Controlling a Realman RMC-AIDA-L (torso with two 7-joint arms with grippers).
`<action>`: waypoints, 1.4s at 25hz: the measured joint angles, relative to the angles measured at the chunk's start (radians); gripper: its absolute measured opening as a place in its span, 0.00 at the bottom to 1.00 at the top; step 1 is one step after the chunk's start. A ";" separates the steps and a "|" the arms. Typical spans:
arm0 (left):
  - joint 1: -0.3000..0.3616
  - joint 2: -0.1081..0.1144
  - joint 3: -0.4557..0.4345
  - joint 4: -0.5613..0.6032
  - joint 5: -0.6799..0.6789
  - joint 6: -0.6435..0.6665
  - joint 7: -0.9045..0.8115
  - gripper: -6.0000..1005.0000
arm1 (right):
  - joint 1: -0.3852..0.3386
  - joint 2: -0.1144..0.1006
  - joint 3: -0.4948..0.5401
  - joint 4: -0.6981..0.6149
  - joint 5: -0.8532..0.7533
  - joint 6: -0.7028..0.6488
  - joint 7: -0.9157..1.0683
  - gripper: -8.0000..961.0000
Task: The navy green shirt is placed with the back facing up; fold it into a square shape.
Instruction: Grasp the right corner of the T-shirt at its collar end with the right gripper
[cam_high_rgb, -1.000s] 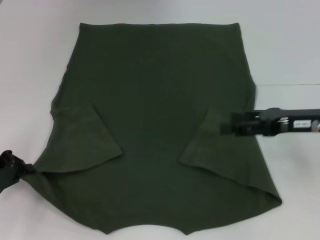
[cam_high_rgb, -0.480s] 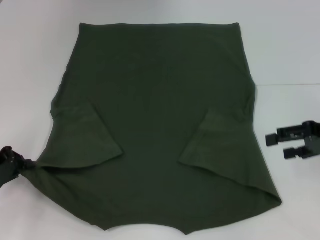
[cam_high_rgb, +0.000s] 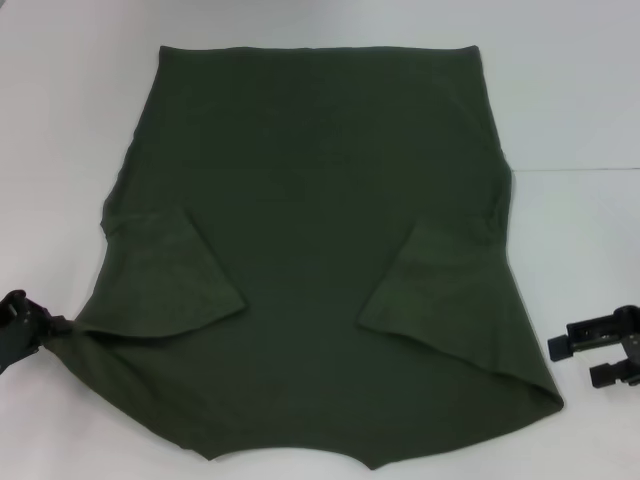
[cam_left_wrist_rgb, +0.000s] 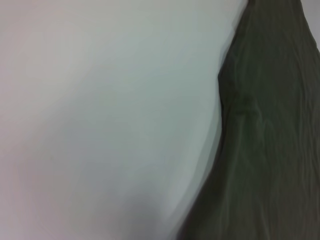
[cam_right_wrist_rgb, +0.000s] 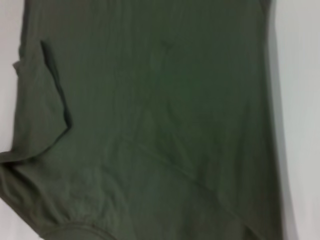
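Both sleeves already folded in on the shirt (cam_high_rgb: 320, 250), which lies flat mid-counter (cam_high_rgb: 580, 80). My left hand (cam_high_rgb: 22, 330) is pinching the near-left shoulder corner. Right hand (cam_high_rgb: 600, 355) sits open, just off the right edge. Side and bottom folds still to do.

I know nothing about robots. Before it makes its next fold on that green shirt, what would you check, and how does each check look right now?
1. Shirt lies flat on the table: ok.
2. Both sleeves folded inward onto the body: ok.
3. Left end effector at the shirt's near left corner, cloth bunched against it: ok; a firm grip cannot be told.
4. Right end effector has hold of the shirt: not ok, it is open and off the cloth, beside the near right corner.
5. Far hem straight: ok.
6. Near edge even: not ok, it curves in at the neckline.
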 joint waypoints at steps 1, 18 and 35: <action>0.000 0.000 0.000 0.000 0.000 -0.001 0.002 0.01 | 0.000 0.002 0.000 0.008 -0.003 0.009 -0.001 0.96; -0.002 -0.004 -0.002 -0.008 -0.023 -0.013 0.024 0.01 | 0.011 0.051 -0.051 0.042 -0.013 0.128 -0.020 0.96; -0.008 -0.003 -0.004 -0.009 -0.025 -0.017 0.024 0.01 | 0.015 0.075 -0.054 0.055 -0.013 0.176 -0.049 0.96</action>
